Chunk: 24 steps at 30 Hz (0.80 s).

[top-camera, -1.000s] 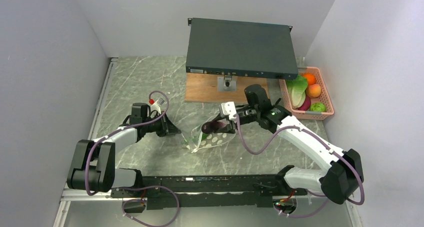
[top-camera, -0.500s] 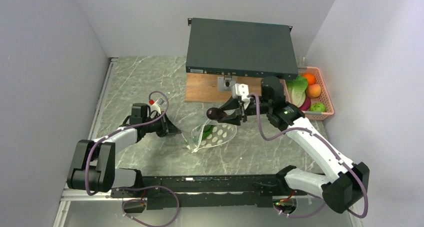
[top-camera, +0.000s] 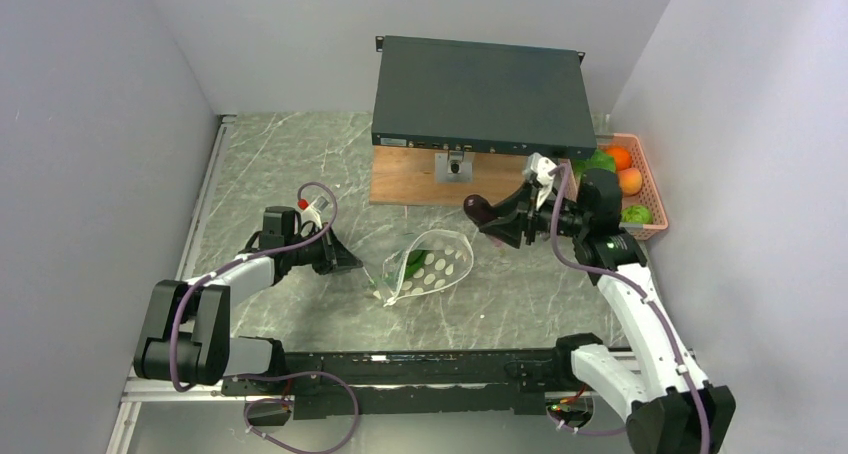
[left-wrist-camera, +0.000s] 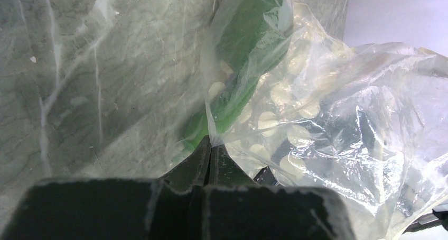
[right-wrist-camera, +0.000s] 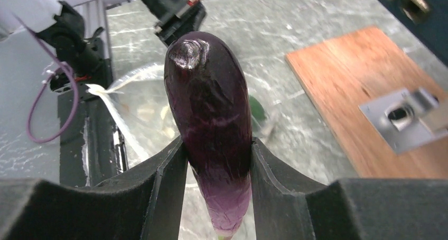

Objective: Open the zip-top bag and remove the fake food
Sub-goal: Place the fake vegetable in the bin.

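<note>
Purple eggplant [right-wrist-camera: 208,118] sits clamped in right tool [right-wrist-camera: 216,160]; left tool [left-wrist-camera: 210,156] pinches zip-top bag [left-wrist-camera: 327,118].

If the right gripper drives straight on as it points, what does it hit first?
Probably the left gripper, farther along that line; the eggplant that the right gripper holds would pass over the zip-top bag. Height is unclear; it might pass over the left gripper too.
</note>
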{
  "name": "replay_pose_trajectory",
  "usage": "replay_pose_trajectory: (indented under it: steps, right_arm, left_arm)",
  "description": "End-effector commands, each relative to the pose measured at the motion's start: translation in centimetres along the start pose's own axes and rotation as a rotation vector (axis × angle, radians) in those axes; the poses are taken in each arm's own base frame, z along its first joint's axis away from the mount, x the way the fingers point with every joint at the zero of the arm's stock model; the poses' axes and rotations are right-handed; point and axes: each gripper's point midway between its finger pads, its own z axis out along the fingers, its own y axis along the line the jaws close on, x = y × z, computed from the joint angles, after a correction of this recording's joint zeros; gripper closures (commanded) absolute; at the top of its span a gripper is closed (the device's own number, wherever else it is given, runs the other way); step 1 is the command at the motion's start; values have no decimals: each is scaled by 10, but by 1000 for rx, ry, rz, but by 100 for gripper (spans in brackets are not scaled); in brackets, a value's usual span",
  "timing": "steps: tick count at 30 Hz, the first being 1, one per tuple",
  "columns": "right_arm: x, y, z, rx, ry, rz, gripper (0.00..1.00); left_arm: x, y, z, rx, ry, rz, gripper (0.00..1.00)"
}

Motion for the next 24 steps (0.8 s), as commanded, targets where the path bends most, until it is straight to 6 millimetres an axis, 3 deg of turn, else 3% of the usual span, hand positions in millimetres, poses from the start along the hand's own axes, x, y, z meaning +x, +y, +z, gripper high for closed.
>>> replay_pose_trajectory:
  steps: [1, 15, 24]
  right_arm:
    - [9, -15, -24, 110, -27, 105, 95]
    - [74, -59, -82, 402, -38, 369, 95]
    - [91, -113, -119, 664, -35, 465, 95]
  left_arm:
    - [-10, -10, -3, 31, -27, 61, 100]
    - [-14, -10, -1, 46, -27, 74, 100]
    - [-19, -12, -4, 51, -37, 101, 100]
